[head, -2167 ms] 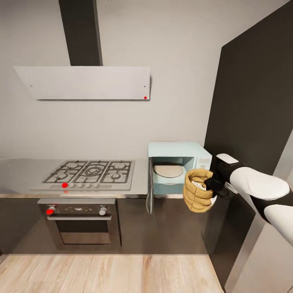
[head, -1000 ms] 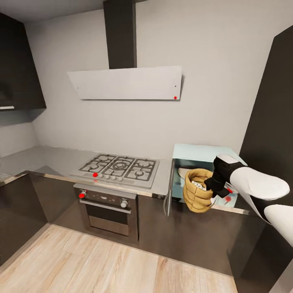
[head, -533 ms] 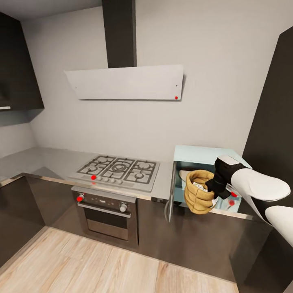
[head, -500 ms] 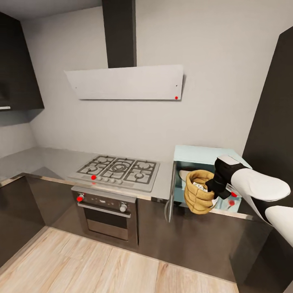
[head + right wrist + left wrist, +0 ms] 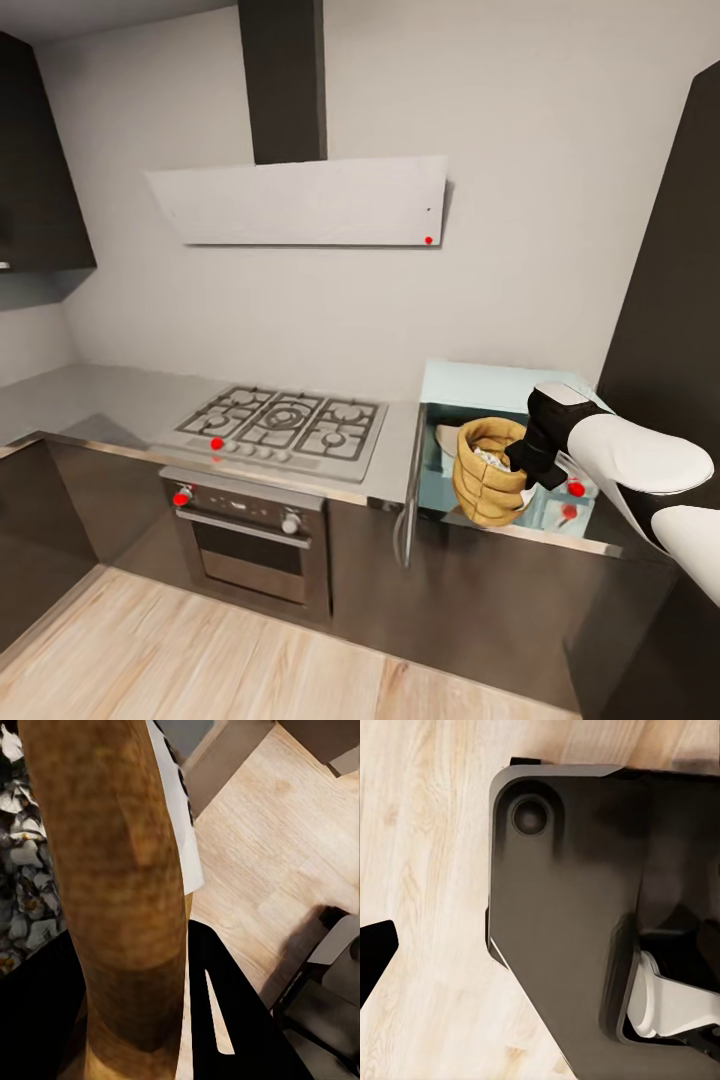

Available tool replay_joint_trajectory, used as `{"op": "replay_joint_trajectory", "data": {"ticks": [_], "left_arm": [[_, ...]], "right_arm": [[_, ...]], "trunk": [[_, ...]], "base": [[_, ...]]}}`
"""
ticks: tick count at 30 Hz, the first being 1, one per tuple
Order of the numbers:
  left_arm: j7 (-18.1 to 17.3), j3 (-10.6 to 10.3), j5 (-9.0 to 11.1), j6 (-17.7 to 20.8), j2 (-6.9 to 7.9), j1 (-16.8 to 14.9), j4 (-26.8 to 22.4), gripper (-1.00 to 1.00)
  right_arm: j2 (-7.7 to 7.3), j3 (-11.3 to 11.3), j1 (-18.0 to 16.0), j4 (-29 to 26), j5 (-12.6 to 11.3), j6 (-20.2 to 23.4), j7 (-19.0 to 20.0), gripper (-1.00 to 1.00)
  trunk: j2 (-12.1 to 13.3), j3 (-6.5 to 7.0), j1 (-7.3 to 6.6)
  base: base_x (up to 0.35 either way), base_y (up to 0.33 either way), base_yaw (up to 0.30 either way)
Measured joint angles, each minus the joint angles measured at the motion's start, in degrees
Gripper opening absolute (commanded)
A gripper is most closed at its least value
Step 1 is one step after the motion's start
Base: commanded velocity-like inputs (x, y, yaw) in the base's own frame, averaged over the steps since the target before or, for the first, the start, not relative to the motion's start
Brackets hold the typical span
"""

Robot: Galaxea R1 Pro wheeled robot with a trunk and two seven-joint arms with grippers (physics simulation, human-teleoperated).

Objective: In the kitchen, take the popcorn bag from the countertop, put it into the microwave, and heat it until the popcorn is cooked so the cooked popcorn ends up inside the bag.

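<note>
1. The popcorn bag [image 5: 488, 472] is gripped at its rolled rim by the right hand [image 5: 527, 461].
2. The bag is held in front of the open microwave [image 5: 480, 440], at the tabletop's [image 5: 100, 400] right end.
3. The left hand is empty.

Countertop [image 5: 110, 400]: grey brushed steel, runs from the frame's left edge across the lower middle toward the right. Gas hob [image 5: 285, 425] with grey grates set into it, centre-left. Microwave [image 5: 470, 385], pale blue, stands on it at right of centre, door swung open. Wood floor [image 5: 200, 660] below.
</note>
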Motion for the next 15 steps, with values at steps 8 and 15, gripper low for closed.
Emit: {"op": "replay_joint_trajectory", "data": {"ticks": [8, 15], "left_arm": [[0.0, 0.0, 0.0, -0.1, 0.0, 0.0, 0.0, 1.0], [0.0, 0.0, 0.0, 0.0, 0.0, 0.0, 0.0, 1.0]], "right_arm": [[0.0, 0.0, 0.0, 0.0, 0.0, 0.0, 0.0, -1.0], [0.0, 0.0, 0.0, 0.0, 0.0, 0.0, 0.0, -1.0]], "trunk": [[0.0, 0.0, 0.0], [0.0, 0.0, 0.02]], "base": [[0.127, -0.005, 0.0], [0.179, 0.0, 0.0]]}}
